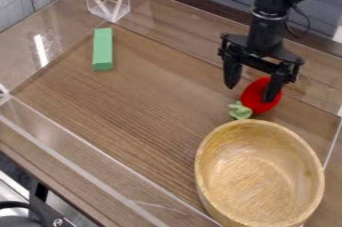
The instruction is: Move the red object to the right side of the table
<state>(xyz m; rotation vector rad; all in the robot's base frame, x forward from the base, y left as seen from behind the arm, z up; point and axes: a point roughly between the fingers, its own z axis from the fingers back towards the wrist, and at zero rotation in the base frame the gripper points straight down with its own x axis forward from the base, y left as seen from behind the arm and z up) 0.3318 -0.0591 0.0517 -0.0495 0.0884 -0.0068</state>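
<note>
Evidently the small glossy red toy fruit with its pale green leafy end [258,97] lies on the brown wood-grain table [147,111], just behind the rim of the round light wooden bowl [262,180]. The black gripper [257,73] hangs above the fruit with jaws spread wide, holding nothing. The likely trouble: a finger could clip the fruit sideways and roll it against the bowl. That bowl is the only near obstacle; the long green rectangular block [103,48] rests well away from it, near the clear acrylic wall [60,21].
</note>
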